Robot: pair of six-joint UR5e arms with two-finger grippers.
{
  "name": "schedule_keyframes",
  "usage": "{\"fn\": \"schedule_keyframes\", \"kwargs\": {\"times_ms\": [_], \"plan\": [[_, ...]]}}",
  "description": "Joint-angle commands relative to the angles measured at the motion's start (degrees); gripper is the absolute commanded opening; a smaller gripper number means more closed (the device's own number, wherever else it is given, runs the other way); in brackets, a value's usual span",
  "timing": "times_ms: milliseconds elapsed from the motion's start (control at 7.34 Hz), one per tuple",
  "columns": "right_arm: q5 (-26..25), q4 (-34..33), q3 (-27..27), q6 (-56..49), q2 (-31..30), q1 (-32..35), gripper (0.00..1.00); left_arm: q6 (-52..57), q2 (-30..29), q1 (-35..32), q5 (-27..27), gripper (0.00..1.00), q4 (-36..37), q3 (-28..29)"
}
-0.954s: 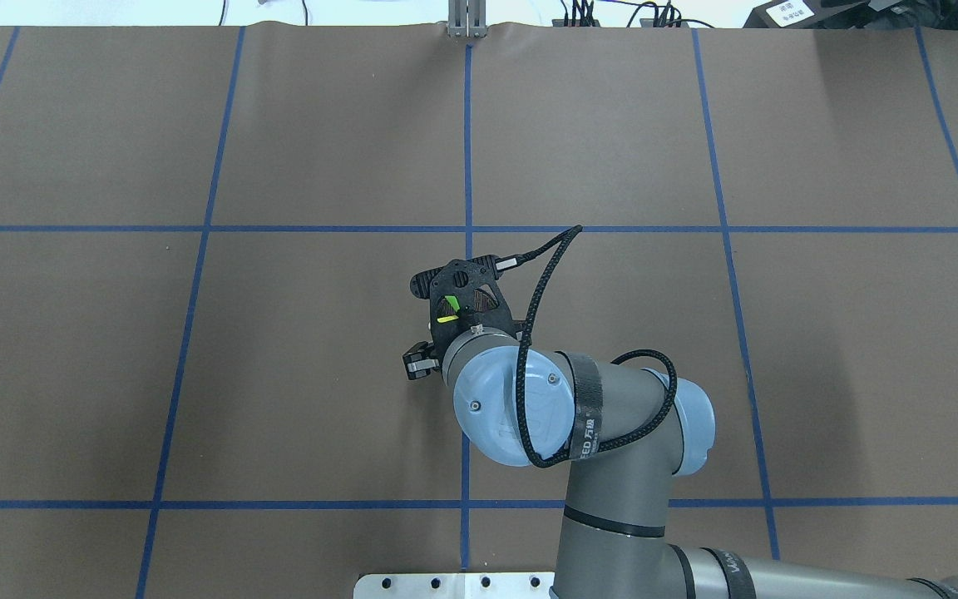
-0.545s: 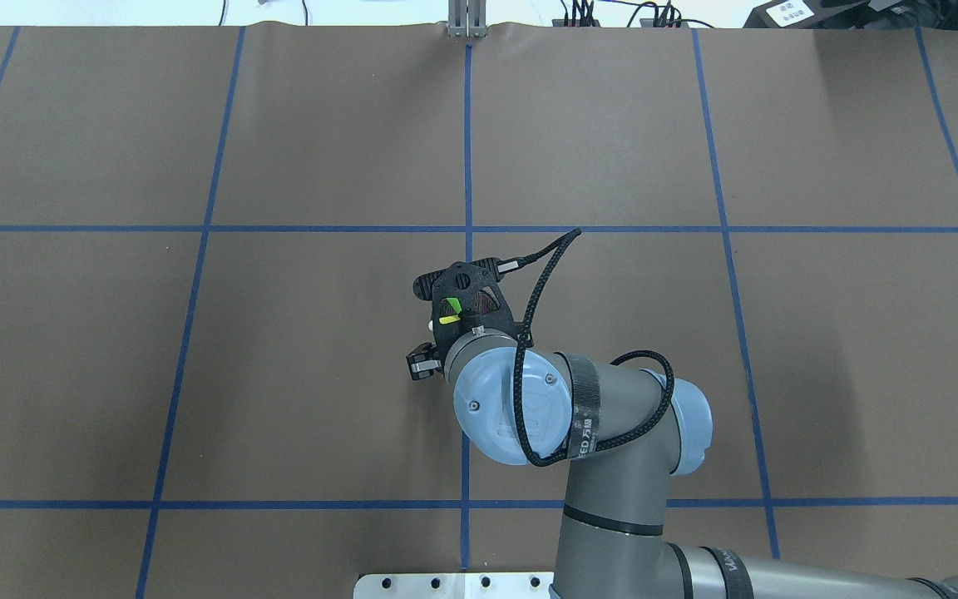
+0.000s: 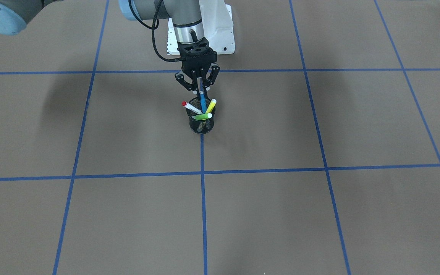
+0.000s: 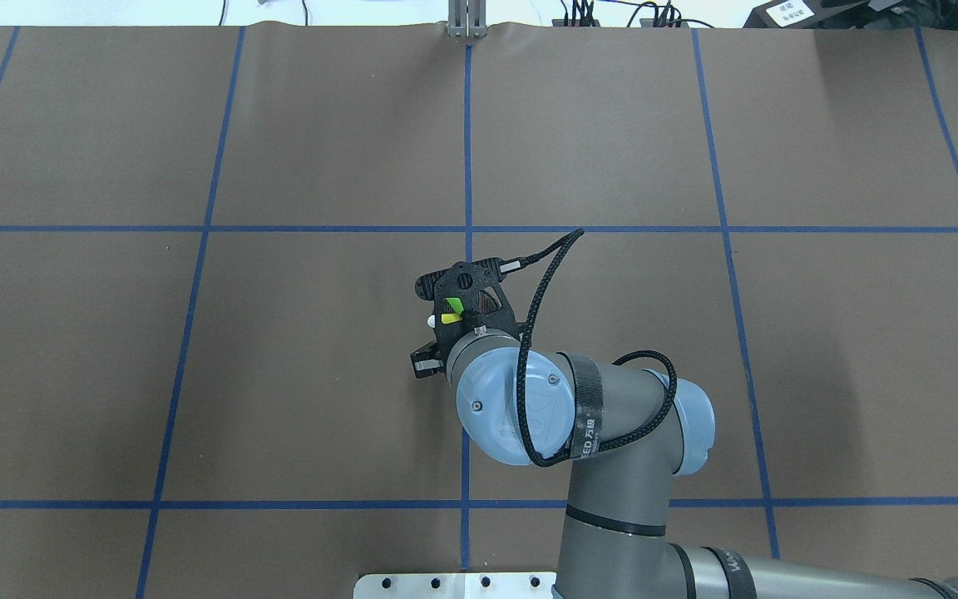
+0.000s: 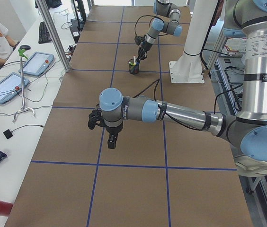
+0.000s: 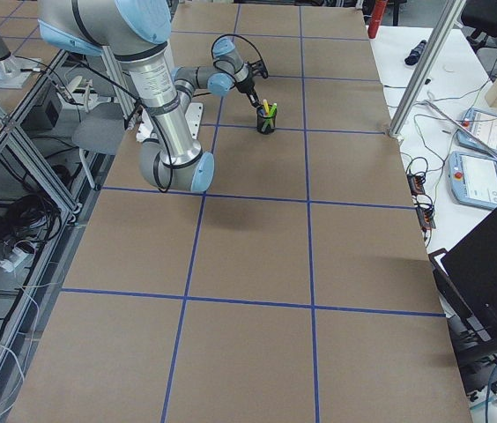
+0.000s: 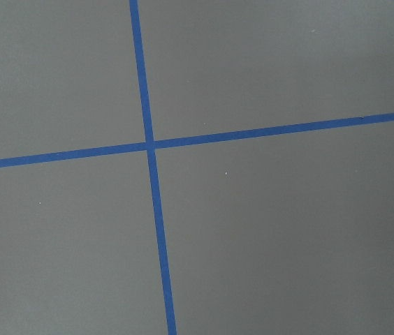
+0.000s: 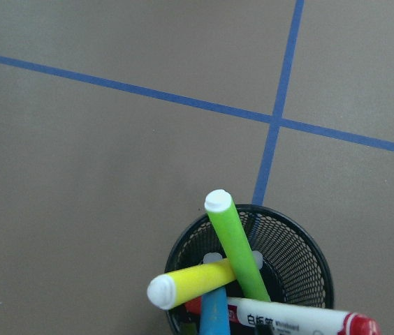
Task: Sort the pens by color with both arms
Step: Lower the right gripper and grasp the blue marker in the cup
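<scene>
A black mesh cup (image 3: 201, 125) stands on the centre blue line and holds all four pens. My right gripper (image 3: 199, 91) hangs straight above it, its fingers closed on the top of the blue pen (image 3: 203, 100), which still reaches down into the cup. The yellow pen (image 3: 212, 104), the light green pen (image 3: 201, 117) and the white pen with red ends (image 3: 190, 107) lean on the rim. In the right wrist view the green pen (image 8: 236, 248) crosses the yellow pen (image 8: 195, 280). My left gripper (image 5: 111, 141) hovers over bare table far from the cup; I cannot tell whether it is open.
The brown table cover (image 3: 319, 214) has a blue tape grid. The white pedestal base (image 3: 220, 34) stands just behind the cup. Tablets and a stand (image 5: 23, 85) sit on the side bench beyond the table edge.
My right wrist has shifted slightly to the right over the cup, and a white pen tip now shows beside the gripper from overhead.
</scene>
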Motion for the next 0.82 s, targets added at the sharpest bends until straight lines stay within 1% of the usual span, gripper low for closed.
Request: {"fn": "schedule_keyframes", "kwargs": {"times_ms": [0,545,681], "plan": [[0.0,-0.8,3.6,-0.1,0.0,0.6,0.0,0.0,0.1,0.0,0.0,1.0,0.0,-0.3],[0.3,-14.5,17.3,-0.2,-1.1,1.0,0.0,-0.1,0.1,0.0,-0.1,1.0,0.2,-0.8],[0.4,-16.7,19.7,-0.2,-1.1,1.0,0.0,-0.1,0.1,0.0,-0.1,1.0,0.2,-0.8]]}}
